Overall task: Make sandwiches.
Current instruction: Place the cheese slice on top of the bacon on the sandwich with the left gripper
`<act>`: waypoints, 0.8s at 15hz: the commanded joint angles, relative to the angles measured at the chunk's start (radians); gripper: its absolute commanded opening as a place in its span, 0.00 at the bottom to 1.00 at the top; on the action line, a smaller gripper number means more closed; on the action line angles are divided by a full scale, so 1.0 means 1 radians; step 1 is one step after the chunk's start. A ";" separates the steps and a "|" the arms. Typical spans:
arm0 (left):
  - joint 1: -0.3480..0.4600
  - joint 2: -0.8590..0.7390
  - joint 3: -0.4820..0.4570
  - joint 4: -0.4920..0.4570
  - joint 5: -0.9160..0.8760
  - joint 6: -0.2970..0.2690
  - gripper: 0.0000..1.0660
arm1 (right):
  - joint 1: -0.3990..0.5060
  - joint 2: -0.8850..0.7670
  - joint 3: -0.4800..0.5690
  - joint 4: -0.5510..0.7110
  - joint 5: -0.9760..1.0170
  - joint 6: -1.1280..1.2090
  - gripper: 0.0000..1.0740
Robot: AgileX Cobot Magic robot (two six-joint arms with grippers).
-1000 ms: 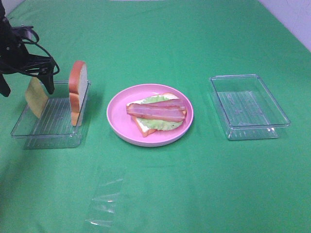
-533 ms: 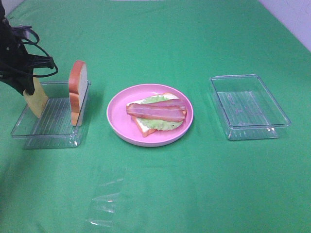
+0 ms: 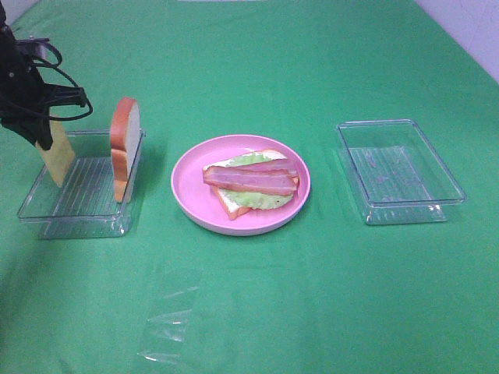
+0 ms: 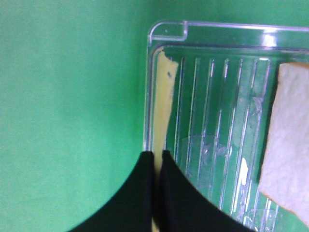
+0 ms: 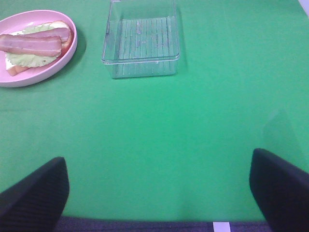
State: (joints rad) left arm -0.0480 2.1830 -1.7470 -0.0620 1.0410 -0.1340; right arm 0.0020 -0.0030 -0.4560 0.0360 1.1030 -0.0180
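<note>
On the pink plate (image 3: 187, 187) lies the partly stacked sandwich (image 3: 251, 181): a bread slice, green lettuce and reddish bacon strips on top. It also shows in the right wrist view as sandwich (image 5: 34, 46). My left gripper (image 3: 43, 140) is shut on the top edge of the yellow cheese square (image 3: 57, 162), which stands upright in the left clear tray (image 3: 78, 214). In the left wrist view the black fingers (image 4: 145, 193) pinch the cheese (image 4: 163, 96) edge-on. A second bread slice (image 3: 125, 148) leans upright against that tray's right wall. My right gripper (image 5: 159, 193) is open over bare cloth.
An empty clear tray (image 3: 398, 170) sits right of the plate, also seen as tray (image 5: 140, 46) in the right wrist view. A crumpled clear plastic sheet (image 3: 175, 319) lies near the front edge. Green cloth covers the table.
The left gripper's jaws, open around the cheese a second ago, have shut on its top edge. The cheese stands a bit more upright. Nothing else moved.
</note>
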 commanded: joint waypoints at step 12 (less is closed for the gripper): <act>-0.176 -0.143 -0.272 -0.213 -0.005 -0.005 0.00 | -0.001 -0.033 0.004 0.001 -0.005 -0.014 0.90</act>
State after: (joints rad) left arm -0.2140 2.0380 -2.0160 -0.2590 1.0450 -0.1350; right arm 0.0020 -0.0030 -0.4560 0.0360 1.1030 -0.0180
